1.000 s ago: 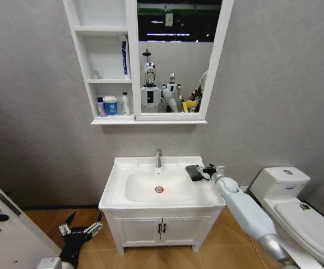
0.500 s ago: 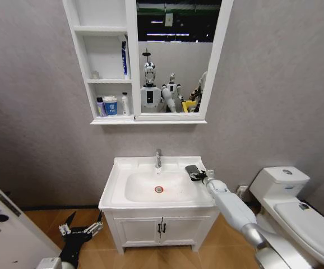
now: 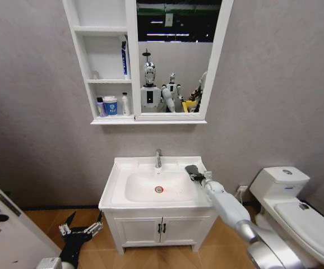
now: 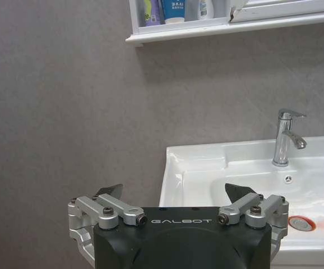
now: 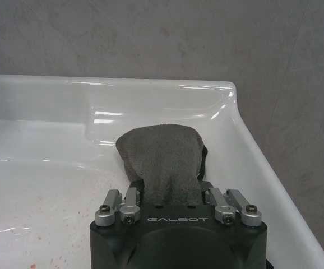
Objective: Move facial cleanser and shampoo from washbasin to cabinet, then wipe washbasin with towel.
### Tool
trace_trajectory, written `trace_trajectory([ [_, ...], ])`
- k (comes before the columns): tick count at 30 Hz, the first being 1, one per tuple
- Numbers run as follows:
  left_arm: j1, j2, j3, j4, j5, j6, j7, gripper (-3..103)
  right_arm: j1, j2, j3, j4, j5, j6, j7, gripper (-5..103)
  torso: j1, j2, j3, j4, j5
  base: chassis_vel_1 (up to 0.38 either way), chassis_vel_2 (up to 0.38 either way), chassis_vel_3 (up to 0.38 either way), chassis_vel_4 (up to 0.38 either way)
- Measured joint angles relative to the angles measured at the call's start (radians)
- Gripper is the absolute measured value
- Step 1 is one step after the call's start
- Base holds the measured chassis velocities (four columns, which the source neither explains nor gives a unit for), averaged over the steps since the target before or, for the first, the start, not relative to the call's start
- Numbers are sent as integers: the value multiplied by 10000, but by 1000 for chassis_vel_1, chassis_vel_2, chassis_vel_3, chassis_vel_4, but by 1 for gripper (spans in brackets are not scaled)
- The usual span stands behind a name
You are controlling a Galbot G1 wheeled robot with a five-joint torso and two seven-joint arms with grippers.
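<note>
The white washbasin [image 3: 117, 193] stands below the wall cabinet [image 3: 107, 67]. The dark grey towel [image 3: 193, 171] lies on the basin's right rim, and my right gripper [image 3: 202, 177] is closing on its near end. In the right wrist view the towel [image 5: 161, 159] runs out from between the closing fingers [image 5: 129, 203] onto the washbasin [image 5: 251, 162] ledge. A blue and white tube [image 3: 125, 58] and small bottles [image 3: 111, 105] stand on the cabinet shelves; I cannot tell which are the facial cleanser and shampoo. My left gripper [image 3: 81, 228] hangs open, low beside the basin unit.
The chrome tap [image 3: 158, 158] rises behind the bowl and the red-ringed drain [image 3: 159, 189] sits at its centre. A toilet [image 3: 290, 197] stands close on the right. Two floor-cabinet doors [image 3: 160, 228] are under the basin. A white door [image 3: 2, 230] is at the left.
My right gripper has moved left from beside the towel onto it and is closing on it. The forearm has swung lower and nearer the basin front. The left arm stays still.
</note>
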Motion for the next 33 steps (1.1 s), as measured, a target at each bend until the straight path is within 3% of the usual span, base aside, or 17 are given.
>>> trace_trajectory([
  [4,0,0,0,0,0,0,0,100,-155,-156,59,299,1,-148,72,29,0,0,0,-1,0,0,0,0,0],
  [9,-1,0,0,0,0,0,0,100,-358,-326,76,897,63,-382,216,19,0,0,1,-2,2,0,0,0,0],
  [12,0,0,0,0,0,0,0,100,-902,-733,-79,2844,517,-1068,793,7,0,1,1,-3,-4,0,0,0,0],
  [16,0,0,0,0,0,0,0,100,-1550,-698,-707,4757,846,-1884,1707,7,-1,1,0,-3,-3,0,0,0,0],
  [18,0,0,0,0,0,0,0,100,-1646,-506,-830,4855,855,-2020,1938,7,-1,2,0,-3,-2,0,0,0,0],
  [25,0,0,0,0,0,0,0,100,-1865,33,-1291,4372,1095,-2421,2783,7,0,0,1,-2,-1,0,0,0,0],
  [29,0,0,0,0,-1,0,0,100,-1800,132,-1565,3725,2183,-2819,3367,7,0,0,1,-2,0,0,0,0,0],
  [33,0,0,0,0,0,0,0,100,-1489,418,-2014,2877,2739,-2876,3308,7,-2,2,-2,-1,-5,0,0,0,0],
])
